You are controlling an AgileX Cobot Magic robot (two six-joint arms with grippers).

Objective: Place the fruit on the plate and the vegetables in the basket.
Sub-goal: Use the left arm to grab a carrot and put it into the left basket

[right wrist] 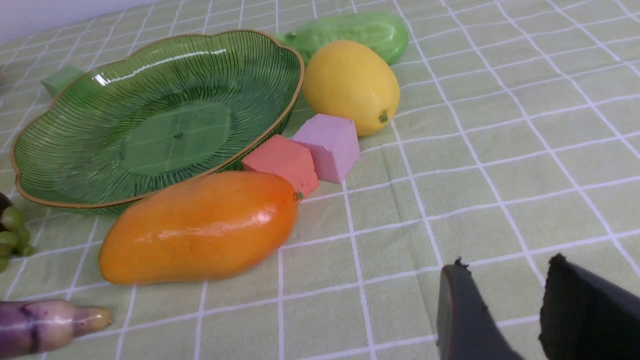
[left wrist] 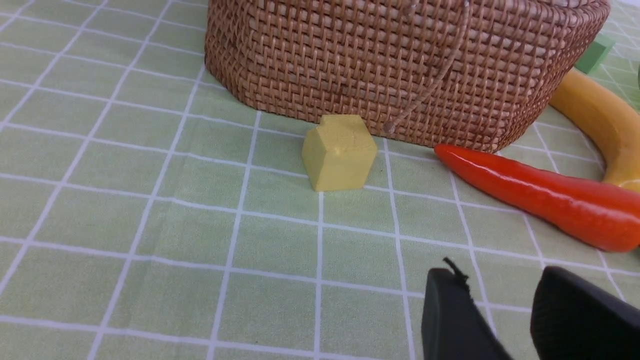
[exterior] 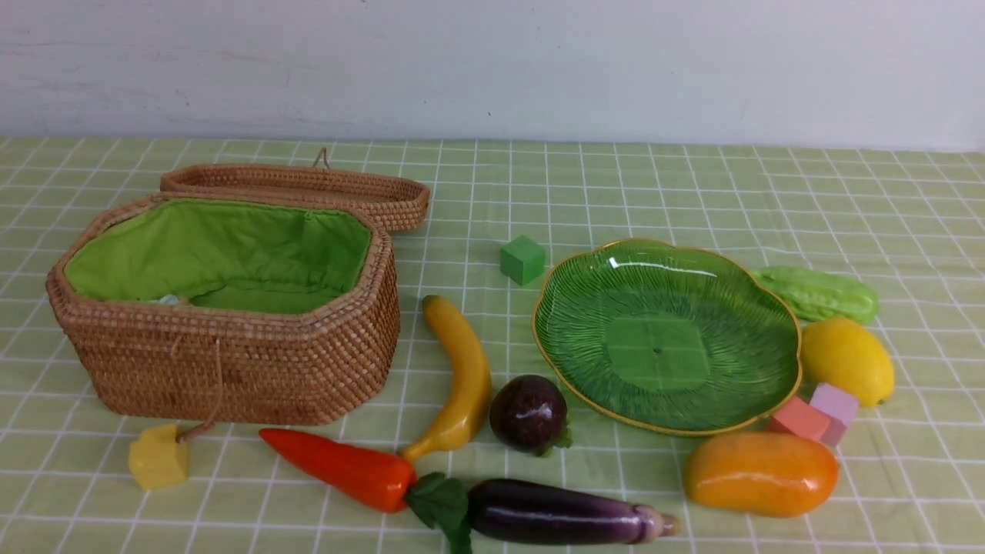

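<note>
**Fig. 1. Sorting layout before the first pick, seen from the robot's side of the table.**

Nothing appears sorted yet. The wicker basket (exterior: 231, 362) stands at the left with its lid (exterior: 308, 188) thrown back and its green lining exposed. The green glass plate (exterior: 666, 338) lies bare at centre-right.

All the produce rests on the checked tablecloth (exterior: 885, 215):
- The aubergine (exterior: 562, 512), carrot (exterior: 346, 469) and banana (exterior: 462, 377) lie in front of and beside the basket.
- The mango (exterior: 760, 472) lies in front of the plate, the gourd (exterior: 819, 294) and lemon (exterior: 846, 360) at its right, and the purple ball (exterior: 529, 412) at its left.

The left gripper (left wrist: 497, 285) hangs low near the carrot and the right gripper (right wrist: 507, 270) near the mango. Both have their jaws parted and grasp nothing.

**Likely step: a first grasp.**
- Each glossy piece is best taken across its thick middle, where it is less likely to slip or pivot.
- The carrot should be lifted clear of the basket wall before release over the lining.
- The mango lies just beside an orange-pink cube (exterior: 799, 419), so it should be raised straight up and then lowered to the plate's flat centre rather than slid over the rim.

**Count.**
- One basket and one plate.
- Three vegetables: aubergine, carrot and gourd.
- Four fruits: banana, mango, lemon and purple ball.
- Three loose cubes: the orange-pink one, a pink one (exterior: 835, 408) and a green one (exterior: 522, 259).
- One yellow block (exterior: 158, 458) beside the basket's cord.
</note>
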